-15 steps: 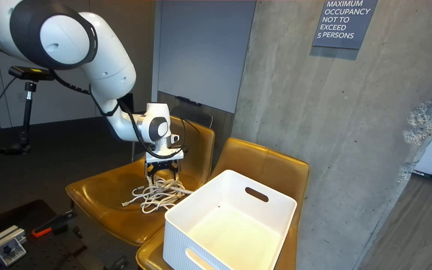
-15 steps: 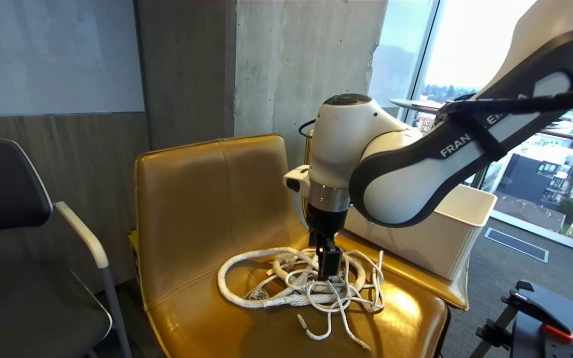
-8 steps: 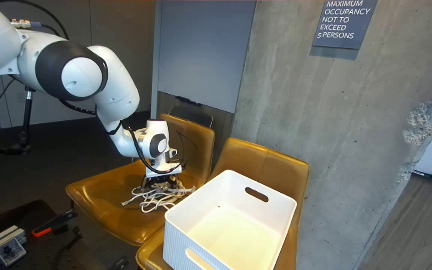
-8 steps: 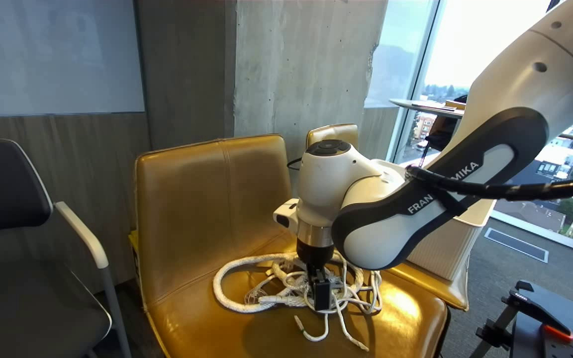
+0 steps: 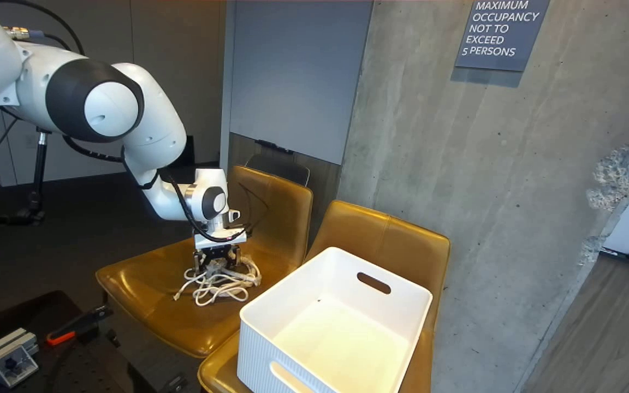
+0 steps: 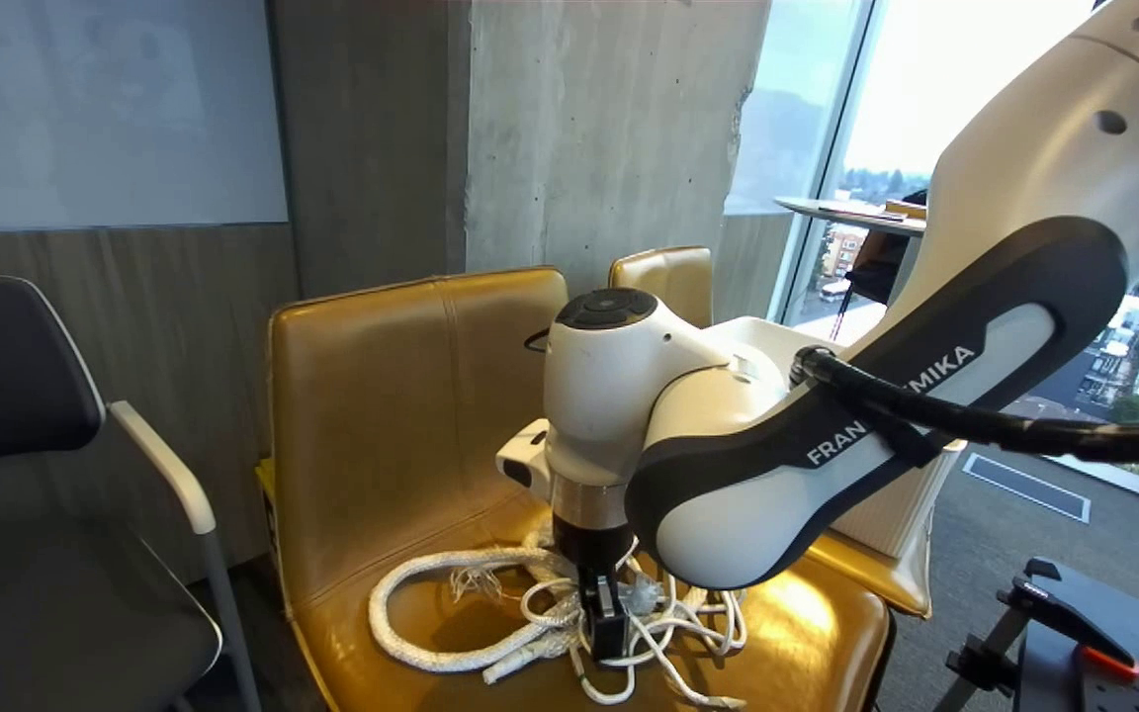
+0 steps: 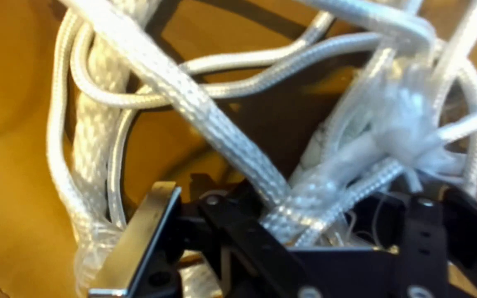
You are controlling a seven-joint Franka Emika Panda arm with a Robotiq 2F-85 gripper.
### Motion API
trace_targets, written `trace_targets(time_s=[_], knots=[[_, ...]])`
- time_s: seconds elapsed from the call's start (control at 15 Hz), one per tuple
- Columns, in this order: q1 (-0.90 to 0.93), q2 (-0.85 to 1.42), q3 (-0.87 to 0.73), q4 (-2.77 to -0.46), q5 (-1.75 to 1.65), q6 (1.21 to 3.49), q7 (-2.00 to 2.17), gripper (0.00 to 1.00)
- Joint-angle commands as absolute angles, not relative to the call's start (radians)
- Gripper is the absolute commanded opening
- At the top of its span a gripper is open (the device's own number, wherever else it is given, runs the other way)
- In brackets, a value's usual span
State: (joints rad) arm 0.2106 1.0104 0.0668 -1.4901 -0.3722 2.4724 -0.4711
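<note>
A tangle of white rope [image 5: 219, 289], partly thick and partly thin cord with frayed ends, lies on the seat of a tan leather chair [image 5: 145, 284]. My gripper [image 5: 217, 266] points down into it, low over the seat, with a clump of the rope between its closing fingers. In an exterior view the gripper [image 6: 605, 633] is seen edge-on, and a thick loop of rope [image 6: 436, 661] trails off to its side. Blurred strands of rope [image 7: 222, 128] run in between the jaws of the gripper [image 7: 304, 215] in the wrist view. The rope hides part of the fingertips there.
A white ribbed bin [image 5: 262, 341] stands on a second tan chair [image 5: 418, 240] beside the rope's chair. A dark armchair [image 6: 26, 593] is at one side. A clamp with an orange handle [image 5: 60, 338] lies on a dark table. A concrete wall [image 5: 489, 191] rises behind.
My gripper came down into the rope, narrowed its jaws, then rose slightly and shifted away from the bin. The rope tangle has been drawn along with it.
</note>
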Motion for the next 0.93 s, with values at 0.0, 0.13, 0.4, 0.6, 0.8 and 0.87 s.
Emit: trace_targets(time_s=[0.0,0.13,0.4,0.6,0.8,0.87], knots=[[0.267,0.92,0.072,-1.544,-0.391,2.387,-0.411,0.05],[0.294,0.86,0.066,-1.558,-0.398,2.332,-0.387,0.0],[0.312,0.707,0.06,-1.583,-0.413,2.211,-0.355,0.04],[0.3,0.593,0.054,-1.574,-0.435,2.118,-0.352,0.04],[0.282,0.491,0.046,-1.541,-0.462,2.039,-0.344,0.04],[0.273,0.458,0.043,-1.53,-0.472,2.018,-0.341,0.04]])
